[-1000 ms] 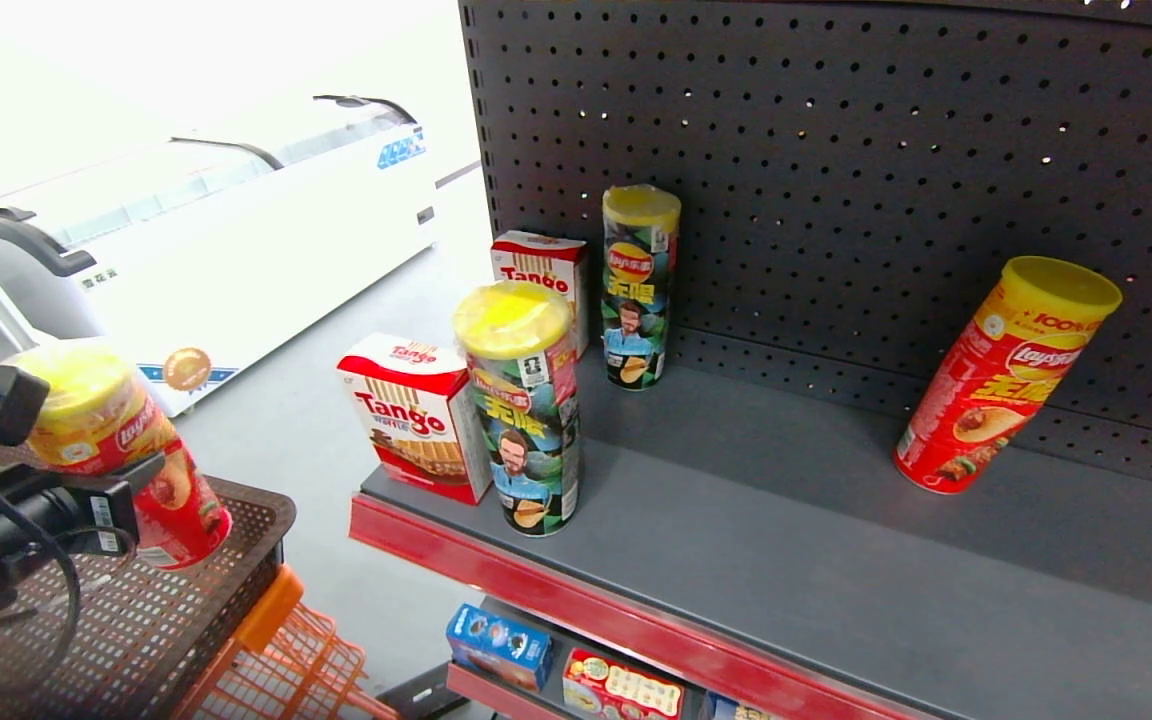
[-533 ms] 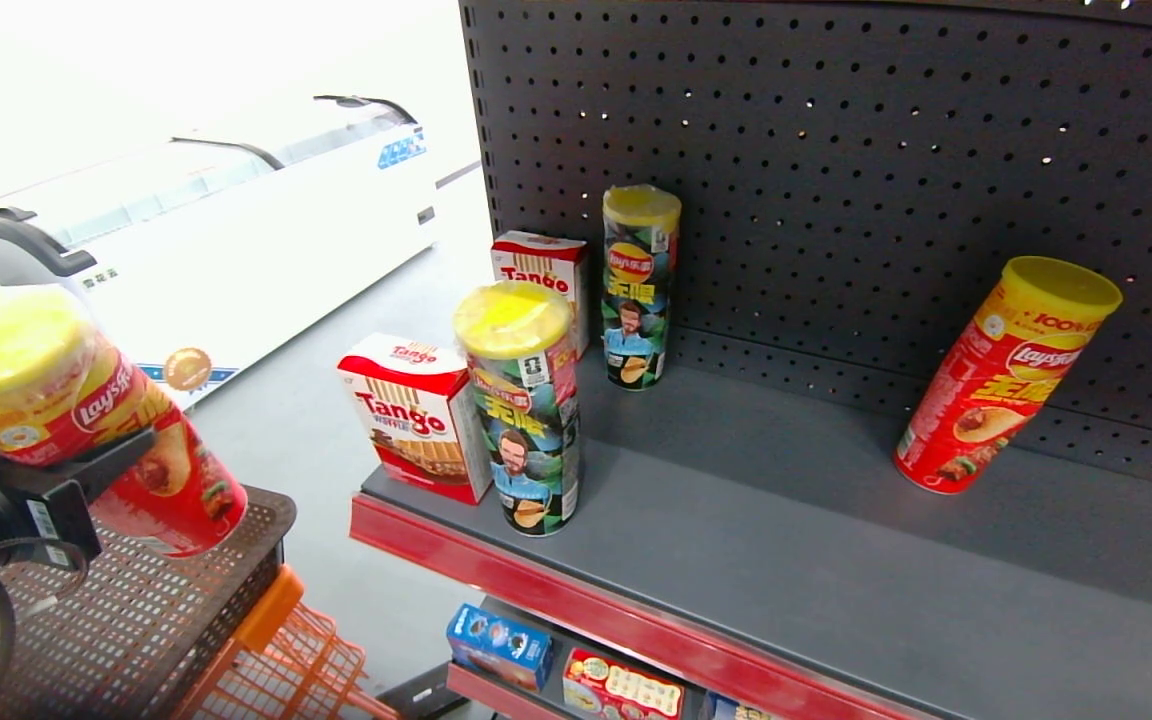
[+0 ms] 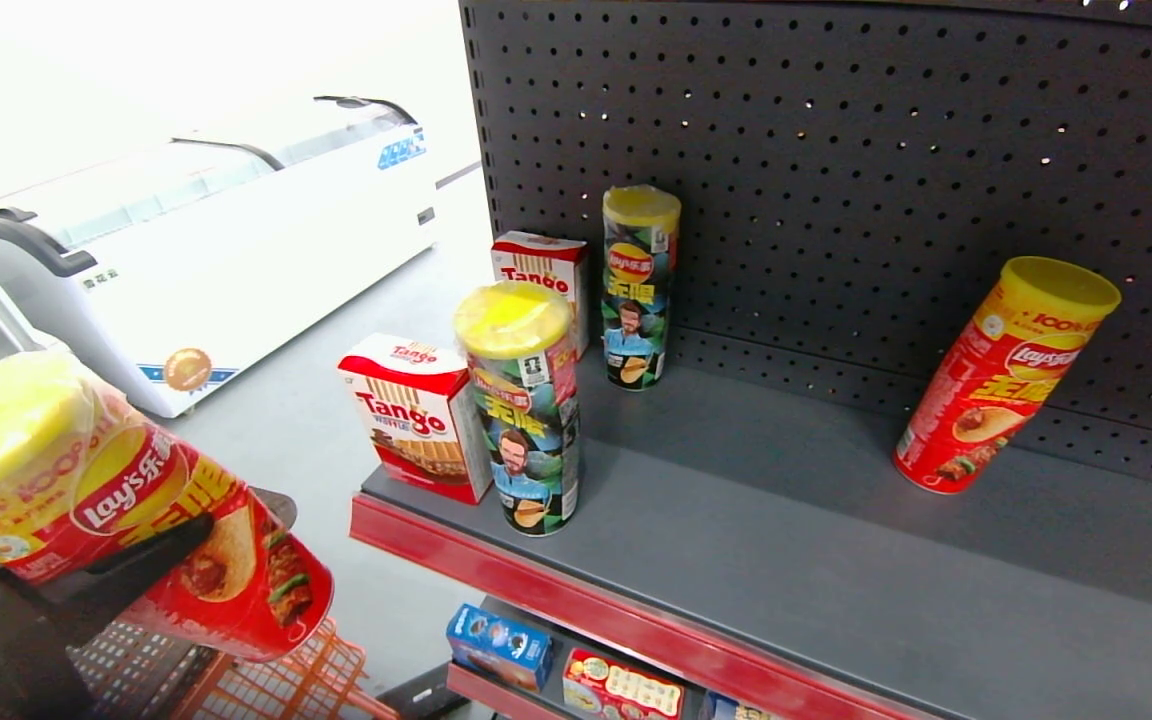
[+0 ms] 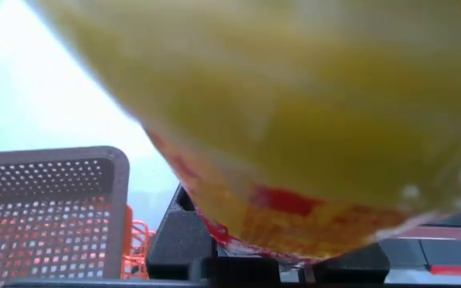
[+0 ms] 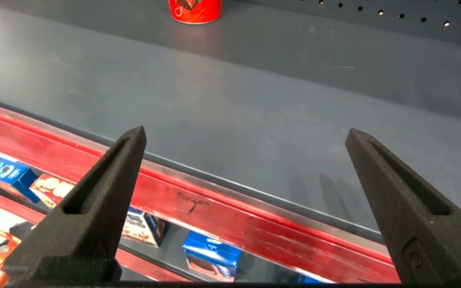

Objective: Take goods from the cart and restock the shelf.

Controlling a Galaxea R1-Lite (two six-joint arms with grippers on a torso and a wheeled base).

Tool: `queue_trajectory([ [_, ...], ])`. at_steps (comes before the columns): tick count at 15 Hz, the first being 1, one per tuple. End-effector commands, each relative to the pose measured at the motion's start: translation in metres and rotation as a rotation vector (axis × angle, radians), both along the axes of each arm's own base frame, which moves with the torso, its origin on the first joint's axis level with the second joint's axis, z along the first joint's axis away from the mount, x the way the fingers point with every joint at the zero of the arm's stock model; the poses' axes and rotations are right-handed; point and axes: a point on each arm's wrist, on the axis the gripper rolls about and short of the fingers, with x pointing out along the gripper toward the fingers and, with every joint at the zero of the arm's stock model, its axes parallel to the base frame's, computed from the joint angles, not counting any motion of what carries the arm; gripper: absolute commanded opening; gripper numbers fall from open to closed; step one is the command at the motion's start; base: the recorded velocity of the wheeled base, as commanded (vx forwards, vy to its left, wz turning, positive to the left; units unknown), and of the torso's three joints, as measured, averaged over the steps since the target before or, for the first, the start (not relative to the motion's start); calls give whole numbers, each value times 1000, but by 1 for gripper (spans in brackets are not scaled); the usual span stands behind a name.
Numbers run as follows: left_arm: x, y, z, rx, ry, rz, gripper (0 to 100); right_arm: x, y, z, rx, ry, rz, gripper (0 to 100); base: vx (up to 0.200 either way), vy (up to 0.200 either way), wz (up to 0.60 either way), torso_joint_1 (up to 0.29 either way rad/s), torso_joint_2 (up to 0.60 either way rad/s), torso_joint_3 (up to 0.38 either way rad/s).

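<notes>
Holding: the left gripper (image 3: 136,555) pinches a red chip can (image 3: 146,500) with a yellow lid. One black finger crosses the can's front. The can tilts, with its lid toward the robot's left.
Held can's place: in the air above the cart (image 3: 286,675), to the left of the shelf (image 3: 786,540) and apart from it. In the left wrist view its yellow end (image 4: 294,120) looms very close.
Cart: an orange wire frame with a dark perforated basket (image 4: 46,200) on top.
Right gripper (image 5: 246,200): fingers spread wide with nothing between them, facing the shelf's red front edge.
Shelf, left end: a red and white front box (image 3: 416,415) stands near the edge, and a back box (image 3: 541,275) of the same kind stands by the pegboard (image 3: 836,150).
Shelf, beside the boxes: a green can (image 3: 521,410) stands just right of the front box. A second green can (image 3: 639,285) stands just right of the back box. Both are upright with yellow lids.
Shelf, right side: another red can (image 3: 1006,375) stands near the pegboard, well apart from the rest.
Lower shelf: small packets (image 3: 501,645) sit under the red edge.
Background: a white chest freezer (image 3: 206,230) stands on the floor to the left.
</notes>
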Motion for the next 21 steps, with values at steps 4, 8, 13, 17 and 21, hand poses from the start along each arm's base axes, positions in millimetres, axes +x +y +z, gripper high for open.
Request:
queue_trajectory([
  [4,-12,-6,-7,1,5,-82,0,0,0,0,0,1,-1,100,0,0,0,0,0,0],
  [8,-13,-8,-8,-2,3,-110,0,0,0,0,0,1,-1,100,0,0,0,0,0,0],
  [13,-11,-9,-3,-3,-5,-144,0,0,0,0,-3,1,5,100,0,0,0,0,0,0],
  [17,-10,-14,-4,3,3,-198,0,0,0,0,-5,0,7,100,0,0,0,0,0,0],
  [21,-12,-19,-5,5,5,-248,0,0,0,0,-3,1,7,100,0,0,0,0,0,0],
])
